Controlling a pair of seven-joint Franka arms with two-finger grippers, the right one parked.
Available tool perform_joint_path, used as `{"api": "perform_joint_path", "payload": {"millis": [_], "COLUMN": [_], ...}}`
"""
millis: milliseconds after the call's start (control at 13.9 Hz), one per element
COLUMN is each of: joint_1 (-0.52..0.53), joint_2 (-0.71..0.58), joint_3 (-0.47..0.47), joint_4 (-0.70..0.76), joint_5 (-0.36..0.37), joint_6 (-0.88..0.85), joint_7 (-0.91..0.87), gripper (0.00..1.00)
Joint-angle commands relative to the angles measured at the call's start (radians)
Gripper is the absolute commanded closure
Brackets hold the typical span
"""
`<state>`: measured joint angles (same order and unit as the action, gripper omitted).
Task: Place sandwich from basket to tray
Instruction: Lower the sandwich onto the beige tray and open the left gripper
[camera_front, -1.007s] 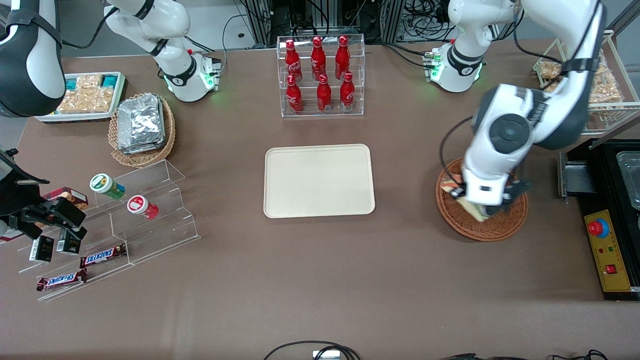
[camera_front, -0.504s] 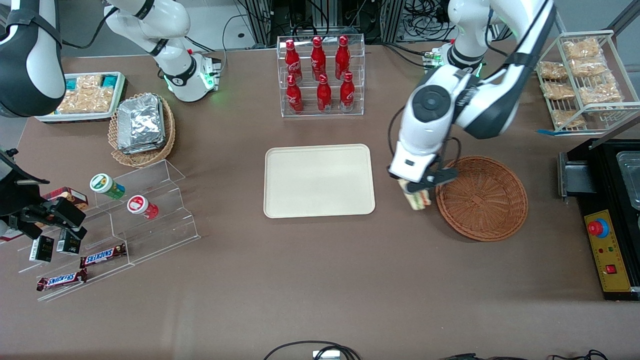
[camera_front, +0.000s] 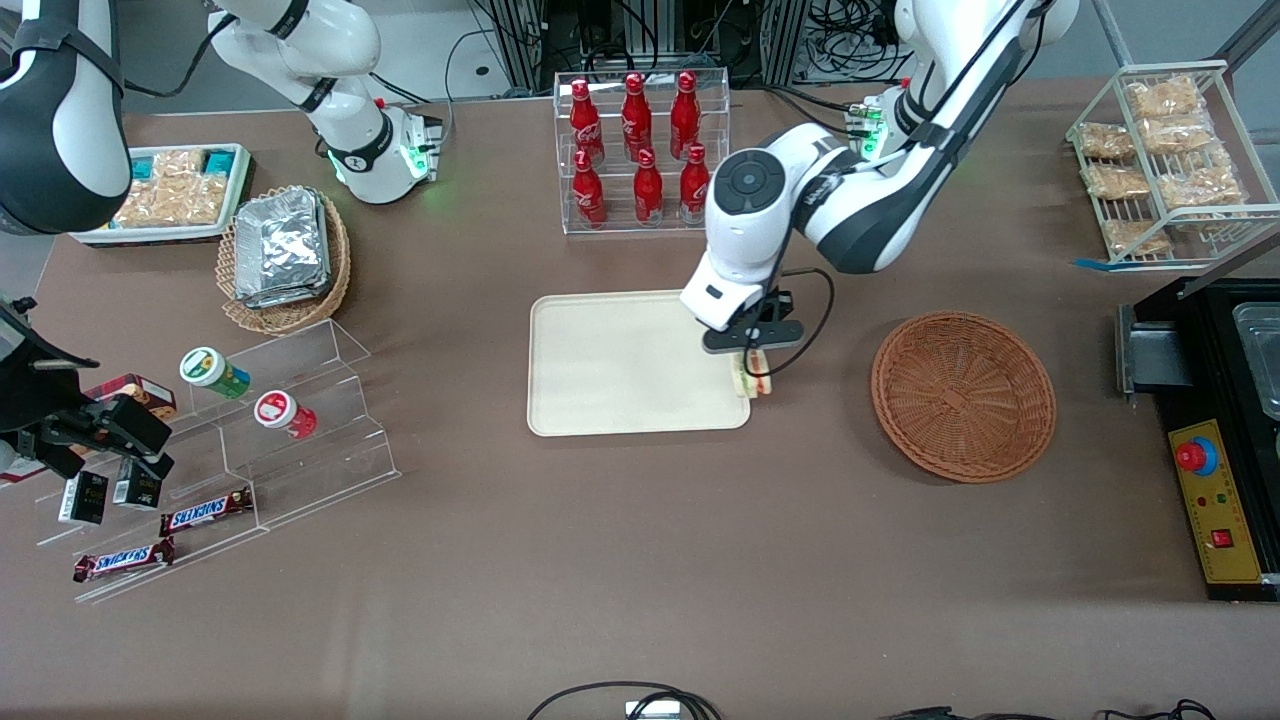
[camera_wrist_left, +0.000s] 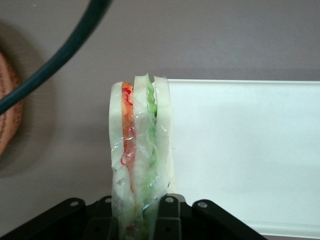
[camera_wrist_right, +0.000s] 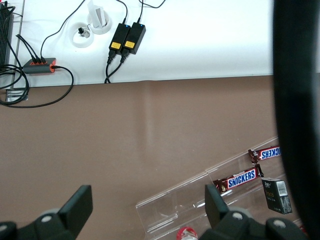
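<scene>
My left gripper (camera_front: 752, 362) is shut on the sandwich (camera_front: 753, 378), a plastic-wrapped wedge with green, orange and red layers. It hangs in the air over the edge of the cream tray (camera_front: 620, 360) that faces the basket. The wrist view shows the sandwich (camera_wrist_left: 140, 165) clamped between the black fingers (camera_wrist_left: 170, 215), with the tray's rim (camera_wrist_left: 240, 81) beside it. The reddish-brown wicker basket (camera_front: 963, 395) stands toward the working arm's end of the table with nothing in it; its edge shows in the wrist view (camera_wrist_left: 6, 115).
A clear rack of red bottles (camera_front: 640, 150) stands farther from the camera than the tray. A wire shelf of bagged snacks (camera_front: 1165, 160) and a black control box (camera_front: 1215, 500) lie at the working arm's end. A tan basket with foil packets (camera_front: 285, 255) and acrylic steps (camera_front: 260, 430) lie toward the parked arm's end.
The gripper has lifted the sandwich out of the basket and carried it sideways to the tray's edge facing the basket. The basket now holds nothing.
</scene>
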<state>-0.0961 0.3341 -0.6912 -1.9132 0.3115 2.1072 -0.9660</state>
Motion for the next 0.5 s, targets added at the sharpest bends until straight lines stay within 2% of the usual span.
{"api": "perform_joint_path", "payload": {"millis": [0, 288, 432], "joint_1": [-0.048, -0.119, -0.131], "joint_2": [0.072, 0.155, 0.193], "joint_3": [0.001, -0.001, 0.001], "joint_4": [0.043, 0.046, 0.051], "joint_5": [0.043, 0.142, 0.153], "joint_6": [0.013, 0.059, 0.085], "joint_7": [0.01, -0.008, -0.008], "gripper": [1.0, 1.0, 1.0]}}
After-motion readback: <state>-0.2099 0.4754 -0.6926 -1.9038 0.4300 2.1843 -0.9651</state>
